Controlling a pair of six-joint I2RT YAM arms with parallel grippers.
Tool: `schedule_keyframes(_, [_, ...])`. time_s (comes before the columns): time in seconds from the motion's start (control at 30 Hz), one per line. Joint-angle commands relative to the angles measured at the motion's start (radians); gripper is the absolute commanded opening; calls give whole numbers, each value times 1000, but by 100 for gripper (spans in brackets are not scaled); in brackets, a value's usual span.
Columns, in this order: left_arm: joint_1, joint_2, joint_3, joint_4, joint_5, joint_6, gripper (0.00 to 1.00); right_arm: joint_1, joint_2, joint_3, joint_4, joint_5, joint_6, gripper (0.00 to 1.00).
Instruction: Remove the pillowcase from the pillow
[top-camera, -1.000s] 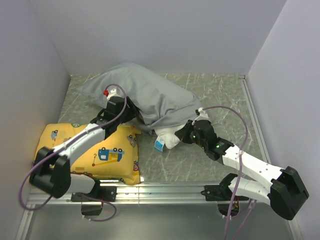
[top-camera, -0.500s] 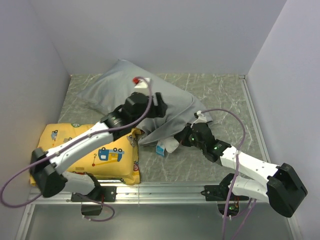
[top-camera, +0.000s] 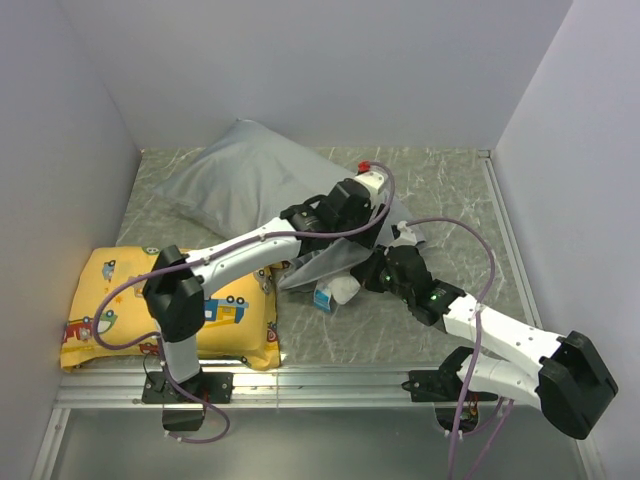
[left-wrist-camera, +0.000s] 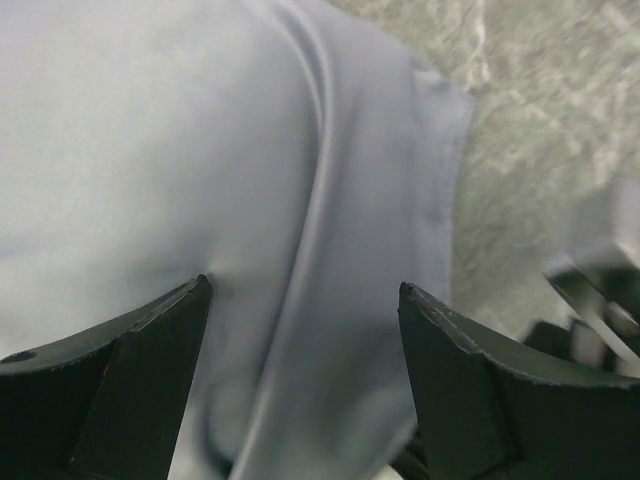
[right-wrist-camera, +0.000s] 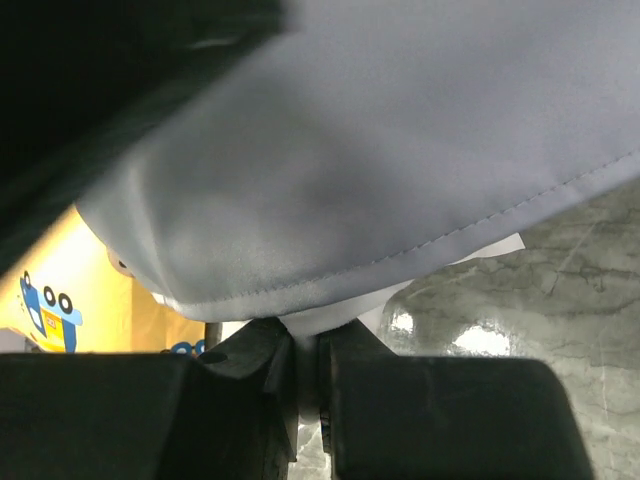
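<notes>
The grey pillowcase lies at the back of the floor, still over most of the white pillow. Only the pillow's near corner sticks out, with its blue-and-white tag. My left gripper hovers over the pillowcase's right end. In the left wrist view it is open, with grey cloth below the jaws and nothing between them. My right gripper is shut on the pillow's white corner, under the pillowcase's hem.
A yellow cushion with cartoon vehicles lies at the front left under the left arm; it also shows in the right wrist view. White walls close in the back and both sides. A metal rail runs along the near edge.
My left arm has swung from the pillowcase's left side across to its right end. The pillowcase's right end has shifted and bunched. My right gripper stays on the pillow corner.
</notes>
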Motion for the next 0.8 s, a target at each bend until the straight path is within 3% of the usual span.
schedule_keyframes(0.0, [2, 47, 79, -17, -27, 77, 81, 8, -28, 17, -5, 45, 2, 0])
schedule_keyframes(0.03, [2, 55, 95, -17, -40, 81, 79, 9, -30, 19, -8, 46, 2, 0])
schedule_keyframes(0.1, [2, 72, 108, -9, -79, 96, 64, 14, -35, 19, -14, 51, 1, 0])
schedule_keyframes(0.13, [2, 78, 122, -6, -98, 101, 46, 12, -39, 17, -15, 54, 4, 0])
schedule_keyframes(0.27, [6, 95, 155, 3, -187, 141, 9, 15, -59, 9, -31, 65, 1, 0])
schedule_keyframes(0.47, [105, 89, 211, 32, -270, 137, 4, 22, -125, -15, -64, 72, 4, 0])
schedule_keyframes(0.77, [513, 186, 287, 63, -302, -40, 0, 32, -323, -70, -166, 144, 2, 0])
